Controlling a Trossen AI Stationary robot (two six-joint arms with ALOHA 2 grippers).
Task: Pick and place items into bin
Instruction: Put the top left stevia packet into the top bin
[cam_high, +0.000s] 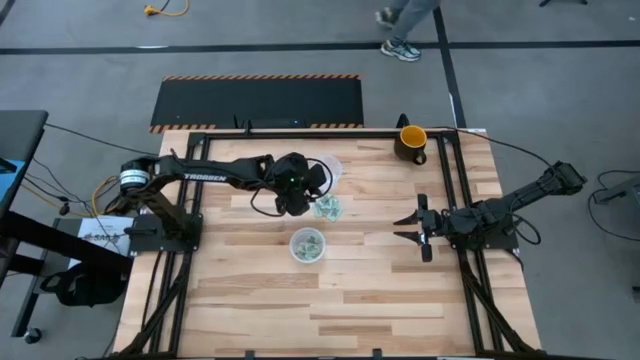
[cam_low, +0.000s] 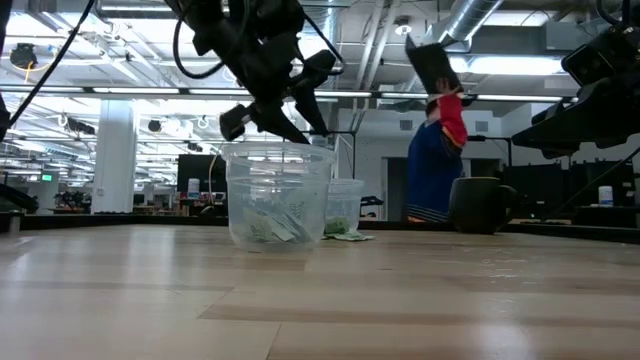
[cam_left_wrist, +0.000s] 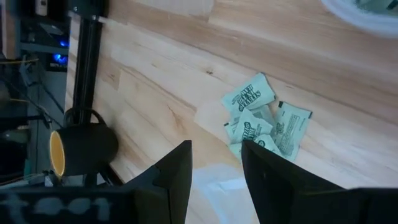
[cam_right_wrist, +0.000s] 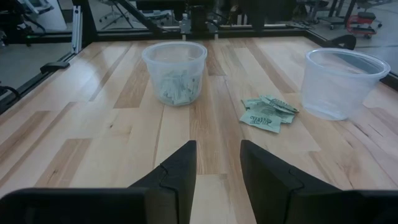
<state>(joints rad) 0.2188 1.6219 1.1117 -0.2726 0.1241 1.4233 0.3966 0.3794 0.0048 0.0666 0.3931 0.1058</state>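
The items are small pale green printed packets. A loose pile of them (cam_high: 328, 207) (cam_left_wrist: 261, 121) (cam_right_wrist: 267, 112) lies flat on the wooden table. More packets sit inside a clear plastic cup (cam_high: 294, 243) (cam_right_wrist: 152, 59) (cam_low: 240, 190) nearer the table's near edge. My left gripper (cam_high: 318, 183) (cam_left_wrist: 216, 152) hovers open above the table, just left of the pile, holding nothing. My right gripper (cam_high: 403, 228) (cam_right_wrist: 217, 155) waits open on the table's right side, pointing toward the cup and the pile.
A second clear cup (cam_high: 330, 166) (cam_right_wrist: 339, 81) stands on the far side of the pile, close to my left gripper. A yellow-and-dark mug (cam_high: 411, 143) (cam_left_wrist: 81, 146) stands near the far right corner. Dark frame rails run along the table's left, right and far edges. A person walks beyond the table.
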